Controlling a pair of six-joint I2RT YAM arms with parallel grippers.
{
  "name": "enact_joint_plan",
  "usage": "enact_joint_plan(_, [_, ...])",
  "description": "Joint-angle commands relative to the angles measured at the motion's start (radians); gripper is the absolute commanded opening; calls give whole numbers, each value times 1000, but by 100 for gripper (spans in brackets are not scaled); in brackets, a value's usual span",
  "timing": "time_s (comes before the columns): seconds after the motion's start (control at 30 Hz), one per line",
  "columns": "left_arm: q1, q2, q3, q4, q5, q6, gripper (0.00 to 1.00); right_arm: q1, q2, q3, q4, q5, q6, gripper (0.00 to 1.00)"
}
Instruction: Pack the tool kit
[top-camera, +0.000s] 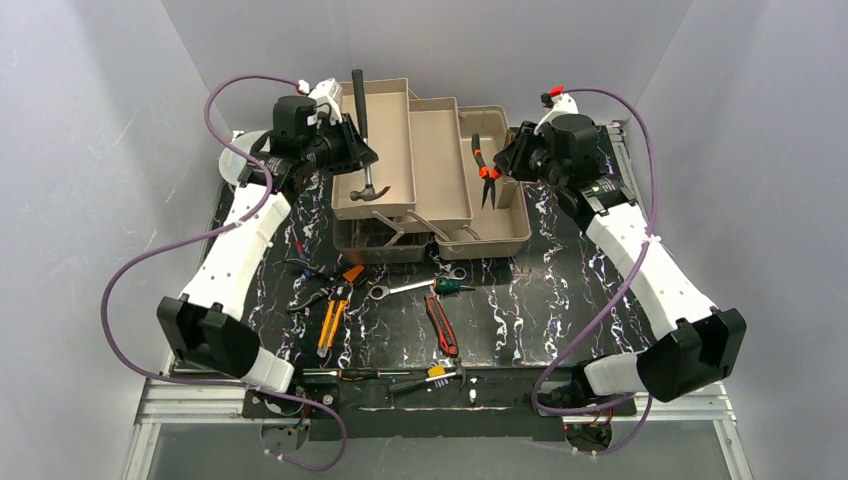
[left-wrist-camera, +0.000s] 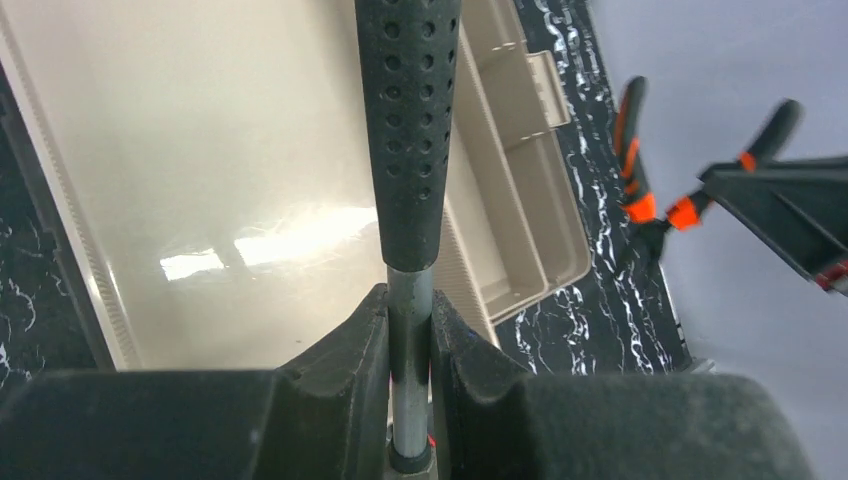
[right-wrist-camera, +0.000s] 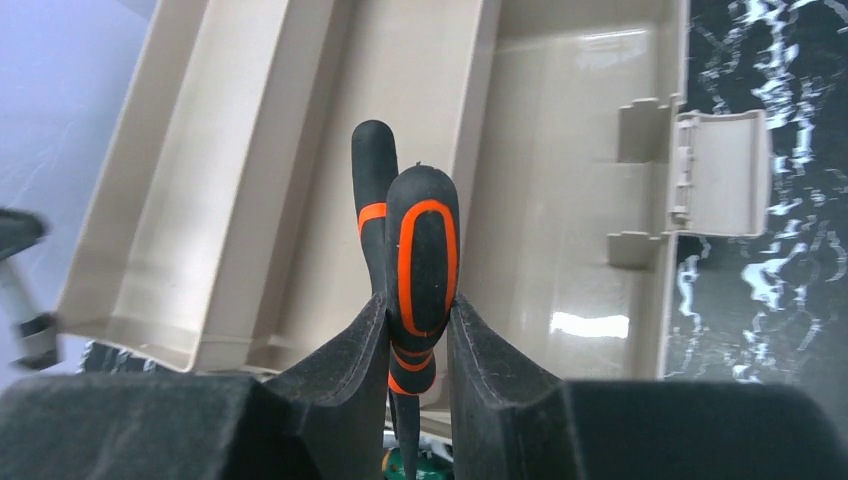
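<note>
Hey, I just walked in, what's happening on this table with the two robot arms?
The two arms are packing an open tan toolbox. The left gripper is shut on a hammer by its metal shaft, holding it over the left tray. The right gripper is clamped on black-and-orange pliers over the right compartment. Other tools, not yet packed, lie on the table in front of the box, among them a wrench and a red-handled tool.

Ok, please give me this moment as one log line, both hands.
left hand: shut on hammer, over toolbox left tray | right hand: shut on pliers, over right tray | other tools: loose on table
</note>
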Motion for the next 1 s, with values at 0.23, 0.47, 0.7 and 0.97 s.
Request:
enact_joint_plan(0.23, [48,194,182,-7,-13,-12,0,1,71,110,95,-172,105,1])
enact_joint_plan(0.47, [50,297,285,-94,-23,13,20,25,88,94,122,-127,129,1])
enact_joint_plan(0.7, [50,282,303,-97,-47,11,67,43,115,92,154,-101,126,1])
enact_joint_plan(0.97, [51,114,273,-50,-74,41,89,94,213,143,205,-22,134,1])
